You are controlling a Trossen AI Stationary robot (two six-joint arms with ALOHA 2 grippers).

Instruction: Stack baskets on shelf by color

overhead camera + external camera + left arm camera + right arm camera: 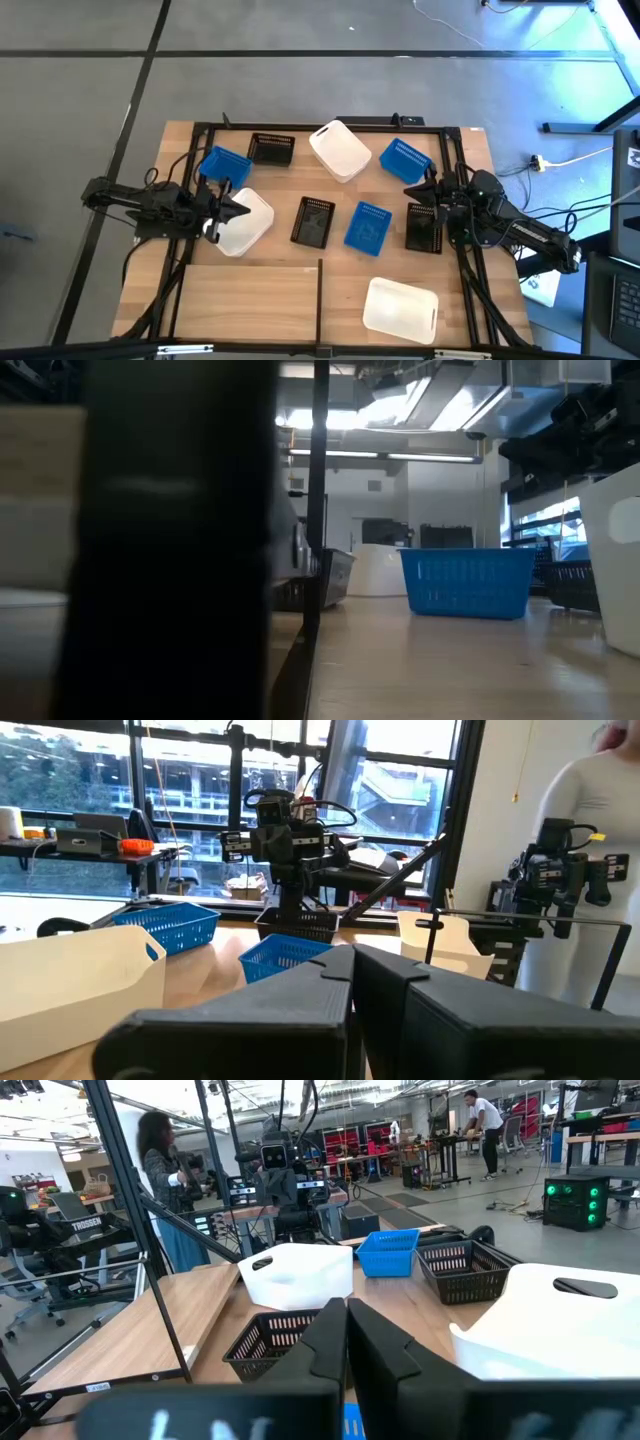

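Nine baskets lie scattered on the shelf (260, 300), none stacked. Along the far rail sit a blue basket (224, 165), a black one (271, 149), a white one (341, 150) turned diagonally, and another blue one (405, 159) also angled. In the middle row, a black basket (313, 221), a blue one (368, 226) and a black one (423, 227) lie with long axes running near-to-far. A white basket (401, 308) lies crosswise at the near edge. The left hand (238, 209), clenched, hovers over a tilted white basket (243, 222); the right hand (418, 188), clenched and empty, hangs near the far blue one.
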